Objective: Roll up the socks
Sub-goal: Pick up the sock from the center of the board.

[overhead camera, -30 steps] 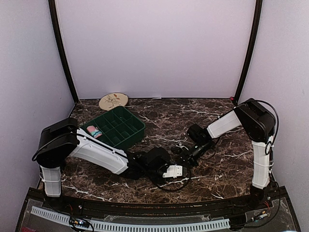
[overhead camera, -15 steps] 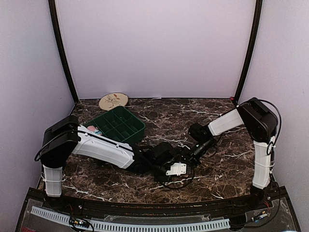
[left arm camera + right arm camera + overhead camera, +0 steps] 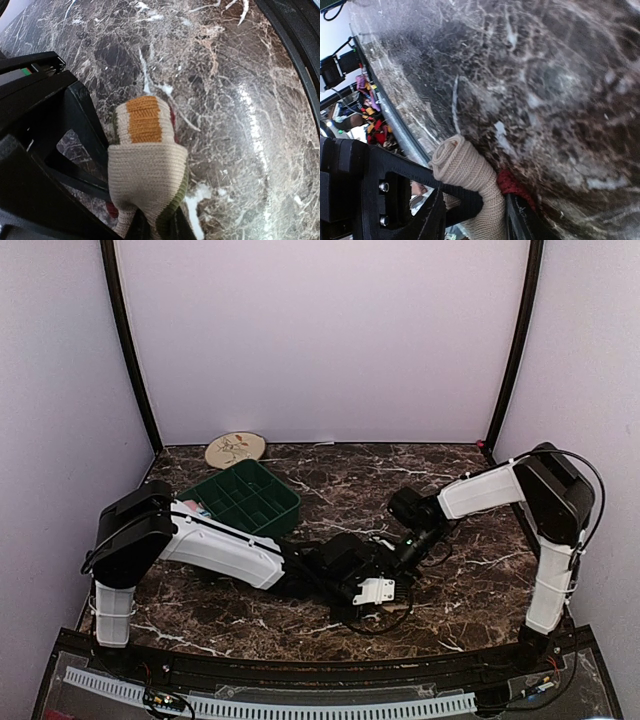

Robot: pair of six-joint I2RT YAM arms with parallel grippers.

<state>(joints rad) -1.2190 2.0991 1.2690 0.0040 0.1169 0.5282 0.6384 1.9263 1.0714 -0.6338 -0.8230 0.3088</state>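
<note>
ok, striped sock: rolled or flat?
Partly rolled: the striped sock has its cream end curled into a coil, bunched up and pinched by the left gripper, the right gripper opening around it.

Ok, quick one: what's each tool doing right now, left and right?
Left tool: closed on the striped sock.
Right tool: opening around the same striped sock, near its rolled cream end.

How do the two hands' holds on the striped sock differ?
The left hand pinches the striped sock at its cream knit, an orange band showing beyond; the right hand is opening around ribbed cream fabric beside a red patch, a rolled end showing beyond. The left hand reaches in from the left, the right hand from the right. Only the left is shut on it.
</note>
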